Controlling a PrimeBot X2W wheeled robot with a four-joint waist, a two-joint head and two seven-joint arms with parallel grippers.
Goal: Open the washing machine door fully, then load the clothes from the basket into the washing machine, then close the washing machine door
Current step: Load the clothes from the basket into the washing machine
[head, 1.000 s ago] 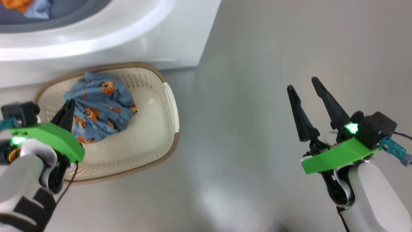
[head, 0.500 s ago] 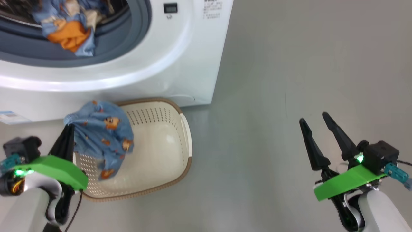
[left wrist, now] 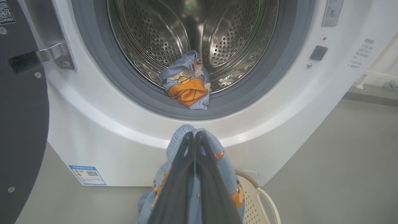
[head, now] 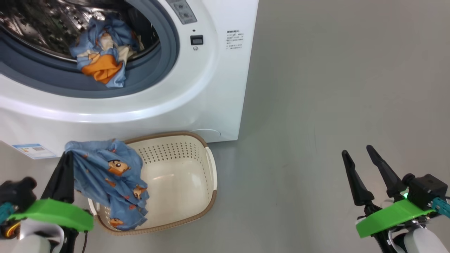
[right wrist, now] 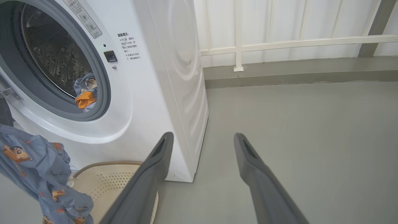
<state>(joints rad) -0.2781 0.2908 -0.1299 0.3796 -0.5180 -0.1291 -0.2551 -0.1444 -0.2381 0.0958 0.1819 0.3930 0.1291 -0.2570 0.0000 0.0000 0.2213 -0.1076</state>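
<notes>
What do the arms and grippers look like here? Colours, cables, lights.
Both alike: left gripper and right gripper each have two long tapered black fingers on a bright green plate, with a black box and teal connector beside it, on pale forearm shells. A green light glows at the right plate; a thin black cable hangs under the left one.

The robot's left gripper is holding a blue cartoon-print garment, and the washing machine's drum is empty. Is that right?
Not quite. The left gripper does hold the blue cartoon-print garment, but the drum is not empty: the left wrist view shows a bundle of blue and orange clothes lying at its front edge.
</notes>
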